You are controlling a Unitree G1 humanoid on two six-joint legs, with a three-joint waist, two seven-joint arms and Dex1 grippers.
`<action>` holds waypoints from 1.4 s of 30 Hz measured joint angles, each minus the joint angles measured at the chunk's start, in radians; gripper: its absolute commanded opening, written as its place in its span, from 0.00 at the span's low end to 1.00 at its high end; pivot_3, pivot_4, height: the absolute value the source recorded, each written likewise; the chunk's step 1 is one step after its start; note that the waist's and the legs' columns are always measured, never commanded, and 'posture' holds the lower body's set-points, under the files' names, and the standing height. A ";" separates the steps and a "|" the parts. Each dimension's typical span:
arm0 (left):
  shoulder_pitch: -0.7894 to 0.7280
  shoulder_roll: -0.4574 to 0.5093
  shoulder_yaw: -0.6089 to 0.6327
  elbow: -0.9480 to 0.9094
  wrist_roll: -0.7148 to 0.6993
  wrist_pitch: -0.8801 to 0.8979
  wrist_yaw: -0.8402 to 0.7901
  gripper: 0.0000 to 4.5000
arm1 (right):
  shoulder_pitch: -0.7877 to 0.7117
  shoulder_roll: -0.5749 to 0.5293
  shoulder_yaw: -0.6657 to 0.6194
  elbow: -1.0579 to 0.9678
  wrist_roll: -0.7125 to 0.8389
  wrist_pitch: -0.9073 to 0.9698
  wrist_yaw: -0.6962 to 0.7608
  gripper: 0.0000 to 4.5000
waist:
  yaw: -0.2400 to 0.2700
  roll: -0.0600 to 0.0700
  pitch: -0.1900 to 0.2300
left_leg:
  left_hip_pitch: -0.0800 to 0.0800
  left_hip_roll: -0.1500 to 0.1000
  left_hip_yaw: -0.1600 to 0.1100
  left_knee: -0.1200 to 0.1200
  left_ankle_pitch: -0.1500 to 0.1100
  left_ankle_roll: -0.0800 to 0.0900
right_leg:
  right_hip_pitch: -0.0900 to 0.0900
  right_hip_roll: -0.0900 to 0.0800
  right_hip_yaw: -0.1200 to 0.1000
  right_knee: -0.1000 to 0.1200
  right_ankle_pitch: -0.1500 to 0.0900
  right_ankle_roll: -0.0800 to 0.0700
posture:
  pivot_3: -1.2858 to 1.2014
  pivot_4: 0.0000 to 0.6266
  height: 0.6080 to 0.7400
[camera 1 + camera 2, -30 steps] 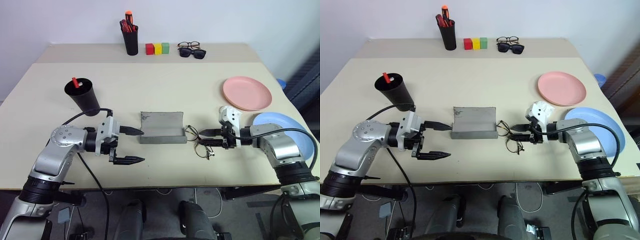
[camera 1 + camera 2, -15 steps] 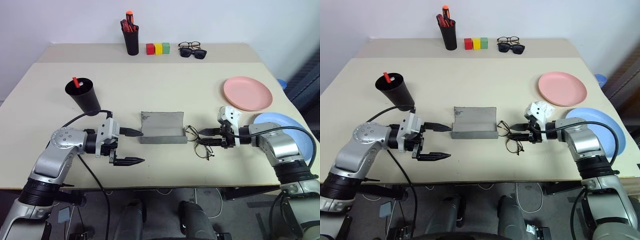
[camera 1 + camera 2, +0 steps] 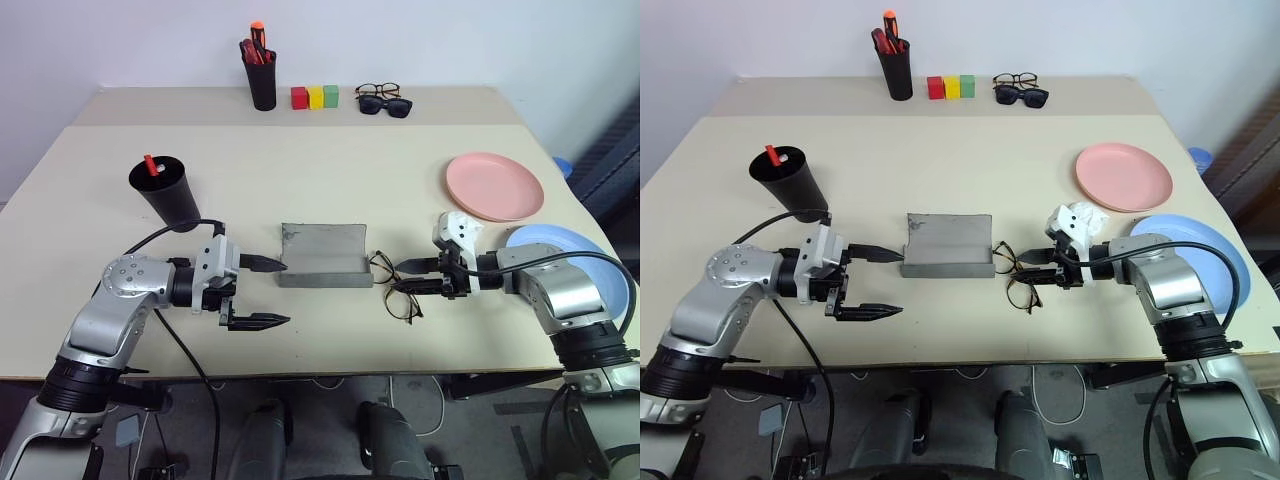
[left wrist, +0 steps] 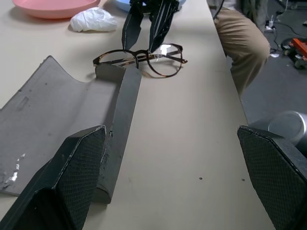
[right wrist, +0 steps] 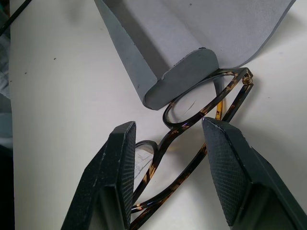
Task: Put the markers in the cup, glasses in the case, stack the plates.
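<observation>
We are holding our right gripper (image 3: 404, 276) half-closed astride one pair of glasses (image 3: 392, 285) lying on the worktop (image 3: 330, 190), not clearly gripping them. One grey case (image 3: 323, 256) is lying open just beyond its fingertips. Our left gripper (image 3: 266, 292) is hanging released at the case's far end. Two plates (image 3: 495, 186) are sitting behind the right gripper.

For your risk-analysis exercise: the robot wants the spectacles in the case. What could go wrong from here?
1. The right end effector straddles the thin tortoiseshell-framed glasses without gripping; closing could bend them.
2. The glasses touch the open grey felt case; a nudge could shift it.
3. The open left end effector only flanks the case, so it may not steady it.
</observation>
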 measured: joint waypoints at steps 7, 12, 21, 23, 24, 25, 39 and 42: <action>0.002 0.000 0.000 0.000 0.000 0.002 0.009 1.00 | 0.008 -0.003 0.000 0.001 -0.002 0.003 -0.003 0.49 | 0.000 0.000 0.000 | 0.000 0.000 0.000 0.000 0.000 0.000 | 0.000 0.000 0.000 0.000 0.000 0.000 | 0.52 0.24 1.00; 0.003 0.000 0.000 -0.001 0.000 0.005 0.017 1.00 | 0.011 -0.015 0.000 0.003 -0.003 0.003 -0.001 0.49 | 0.000 0.000 0.000 | 0.000 0.000 0.000 0.000 0.000 0.000 | 0.000 0.000 0.000 0.000 0.000 0.000 | 0.52 0.24 1.00; 0.003 0.001 0.000 -0.005 0.000 0.006 0.021 1.00 | 0.031 -0.018 0.002 0.005 -0.004 0.001 0.005 0.49 | 0.000 0.000 0.000 | 0.000 0.000 0.000 0.000 0.000 0.000 | 0.000 0.000 0.000 0.000 0.000 0.000 | 0.52 0.24 1.00; 0.003 0.001 0.000 -0.007 0.000 0.007 0.021 1.00 | 0.032 -0.018 0.002 0.007 -0.007 -0.001 0.006 0.49 | 0.000 0.000 0.000 | 0.000 0.000 0.000 0.000 0.000 0.000 | 0.000 0.000 0.000 0.000 0.000 0.000 | 0.52 0.24 1.00; 0.003 0.001 0.000 -0.007 0.000 0.007 0.022 1.00 | 0.032 -0.018 0.002 0.008 -0.009 -0.002 0.006 0.49 | 0.000 0.000 0.000 | 0.000 0.000 0.000 0.000 0.000 0.000 | 0.000 0.000 0.000 0.000 0.000 0.000 | 0.52 0.24 1.00; 0.003 0.001 0.000 -0.007 0.000 0.008 0.022 1.00 | 0.032 -0.018 0.002 0.011 -0.010 -0.003 0.007 0.49 | 0.000 0.000 0.000 | 0.000 0.000 0.000 0.000 0.000 0.000 | 0.000 0.000 0.000 0.000 0.000 0.000 | 0.52 0.24 1.00; 0.007 0.001 0.000 -0.027 0.000 0.010 0.031 1.00 | 0.031 -0.012 0.026 0.024 -0.012 -0.007 0.013 0.49 | 0.000 0.000 0.000 | 0.000 0.000 0.000 0.000 0.000 0.000 | 0.000 0.000 0.000 0.000 0.000 0.000 | 0.52 0.24 1.00; 0.007 0.001 0.000 -0.027 0.000 0.014 0.037 1.00 | 0.027 -0.008 0.029 0.024 -0.012 -0.007 0.013 0.49 | 0.000 0.000 0.000 | 0.000 0.000 0.000 0.000 0.000 0.000 | 0.000 0.000 0.000 0.000 0.000 0.000 | 0.52 0.24 1.00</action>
